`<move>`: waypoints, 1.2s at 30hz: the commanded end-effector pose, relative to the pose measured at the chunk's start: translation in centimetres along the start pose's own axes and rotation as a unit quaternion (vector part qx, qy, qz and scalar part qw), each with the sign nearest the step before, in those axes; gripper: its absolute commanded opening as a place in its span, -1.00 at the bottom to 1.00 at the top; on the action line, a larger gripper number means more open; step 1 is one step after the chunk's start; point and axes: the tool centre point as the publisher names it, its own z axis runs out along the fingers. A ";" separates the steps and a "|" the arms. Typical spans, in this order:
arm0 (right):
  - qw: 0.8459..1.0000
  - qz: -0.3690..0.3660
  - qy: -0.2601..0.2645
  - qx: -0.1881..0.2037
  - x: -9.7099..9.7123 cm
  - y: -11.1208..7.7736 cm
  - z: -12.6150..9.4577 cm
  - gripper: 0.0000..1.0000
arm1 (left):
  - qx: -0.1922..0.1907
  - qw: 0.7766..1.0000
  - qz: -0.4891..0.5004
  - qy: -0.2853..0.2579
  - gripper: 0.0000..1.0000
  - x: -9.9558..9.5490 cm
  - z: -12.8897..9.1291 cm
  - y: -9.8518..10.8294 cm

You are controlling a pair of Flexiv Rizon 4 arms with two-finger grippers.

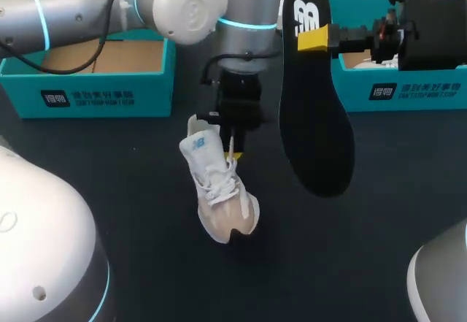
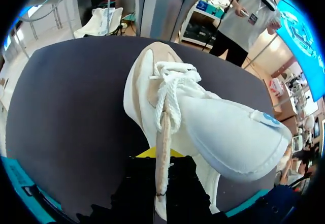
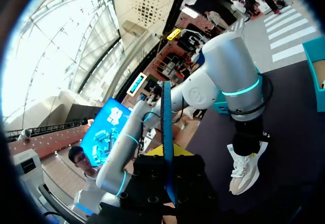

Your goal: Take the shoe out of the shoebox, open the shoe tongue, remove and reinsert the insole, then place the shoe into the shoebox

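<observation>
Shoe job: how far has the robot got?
Done: the shoe is out on the table and its insole is removed. In hand: right pincer holds the insole aloft, left pincer grips the shoe. Left: reinsert it, then return the shoe to a shoebox.

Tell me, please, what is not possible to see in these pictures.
Inside of the shoe: left wrist view, its tongue covers it.
Right shoebox contents: head view, insole and right gripper block them.
</observation>
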 end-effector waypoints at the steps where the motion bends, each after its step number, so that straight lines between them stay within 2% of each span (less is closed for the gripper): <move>1: 1.000 0.001 -0.001 0.000 0.0 0.1 0.4 -1.00 | -0.047 0.967 0.161 0.194 -1.00 -2.5 -0.5 0.6; 6: 1.000 0.001 -0.001 0.000 0.0 0.1 0.4 -1.00 | -0.056 0.959 0.169 0.220 -1.00 -4.6 -0.2 1.1; 13: 1.000 0.001 -0.001 0.000 0.0 0.1 0.4 -1.00 | -0.048 0.952 0.145 0.265 -1.00 -5.8 1.5 1.3; 18: 1.000 0.001 -0.001 0.000 0.0 0.1 0.4 -1.00 | -0.039 0.959 0.089 0.265 -1.00 -5.3 2.8 1.5; 26: 1.000 0.001 -0.001 0.000 0.0 0.1 0.4 -1.00 | -0.044 0.962 0.036 0.268 -1.00 -4.4 2.8 1.4; 36: 1.000 0.001 -0.001 0.000 0.0 0.1 0.4 -1.00 | -0.059 0.959 -0.017 0.277 -1.00 -4.3 2.6 1.2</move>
